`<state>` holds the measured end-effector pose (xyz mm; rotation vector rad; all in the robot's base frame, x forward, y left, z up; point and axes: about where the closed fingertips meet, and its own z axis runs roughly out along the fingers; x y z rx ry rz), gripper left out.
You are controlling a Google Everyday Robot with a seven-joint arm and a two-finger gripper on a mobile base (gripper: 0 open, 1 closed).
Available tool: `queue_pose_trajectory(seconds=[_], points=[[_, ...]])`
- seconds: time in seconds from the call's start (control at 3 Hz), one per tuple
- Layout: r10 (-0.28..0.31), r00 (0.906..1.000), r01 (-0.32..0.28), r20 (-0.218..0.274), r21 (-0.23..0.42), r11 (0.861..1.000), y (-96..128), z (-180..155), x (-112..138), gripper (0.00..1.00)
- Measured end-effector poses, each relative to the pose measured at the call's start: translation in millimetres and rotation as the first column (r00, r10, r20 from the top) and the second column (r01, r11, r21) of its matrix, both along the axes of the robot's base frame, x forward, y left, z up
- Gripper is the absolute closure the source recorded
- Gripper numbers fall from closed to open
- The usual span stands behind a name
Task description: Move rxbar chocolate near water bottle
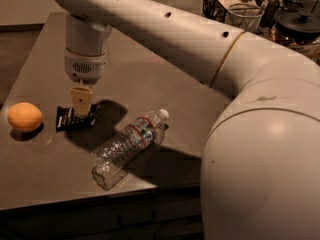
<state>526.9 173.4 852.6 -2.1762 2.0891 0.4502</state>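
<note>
The rxbar chocolate [67, 118], a small flat black bar, lies at table level left of the middle of the grey table [45, 169]. My gripper [81, 105] comes straight down onto the bar's right end, its tan fingers [80, 98] starting to open on it. The water bottle [129, 145], clear with a white cap and a red and green label, lies on its side to the right of the bar, about a hand's width away, cap pointing to the upper right.
A round orange fruit [24, 116] sits left of the bar near the table's left edge. A wire rack [220, 1], a glass cup [245, 15] and a dark pot [297, 24] stand at the back right. My white arm [250, 134] fills the right side.
</note>
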Motion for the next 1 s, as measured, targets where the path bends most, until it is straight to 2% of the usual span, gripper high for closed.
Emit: queue_pose_trajectory(seconds=[0.67, 1.0], points=[[0.081, 0.9967, -0.081, -0.001, 0.040, 0.996, 6.6, 0.0, -10.5, 0.35], [0.080, 0.9968, -0.080, 0.001, 0.043, 0.996, 8.8, -1.1, -9.6, 0.13]])
